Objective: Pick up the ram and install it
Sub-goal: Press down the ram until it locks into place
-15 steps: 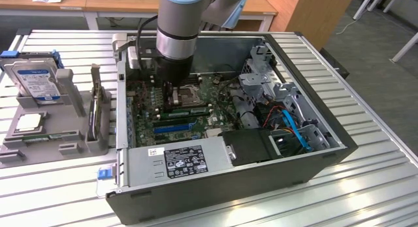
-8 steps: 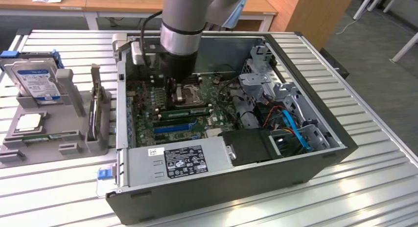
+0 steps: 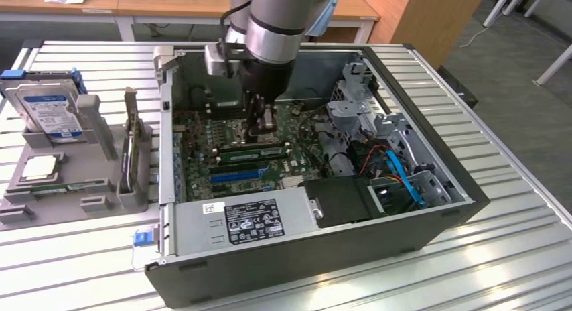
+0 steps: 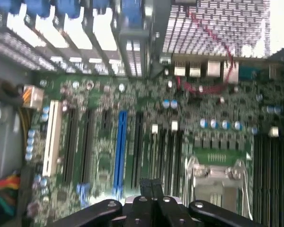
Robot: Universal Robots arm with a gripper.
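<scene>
**Claw shut and empty above the motherboard**

My black two-fingered claw [image 4: 151,189] hangs inside the open dark-grey computer case [image 3: 447,210], fingers pressed together with nothing between them. Just under it lies the green motherboard [image 4: 104,156] with its long blue expansion slot [image 4: 119,146] and silver processor socket frame [image 4: 213,177]. A long green ram stick [image 3: 254,151] sits seated in a slot right beside my fingertips, standing on edge along the board where it belongs.

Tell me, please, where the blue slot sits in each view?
Exterior view: the blue slot lies on the board, between the hand and the power supply.
Wrist view: the blue slot runs among black slots, one end beside the hand.
Shared landmark: the hand, over the board.
</scene>
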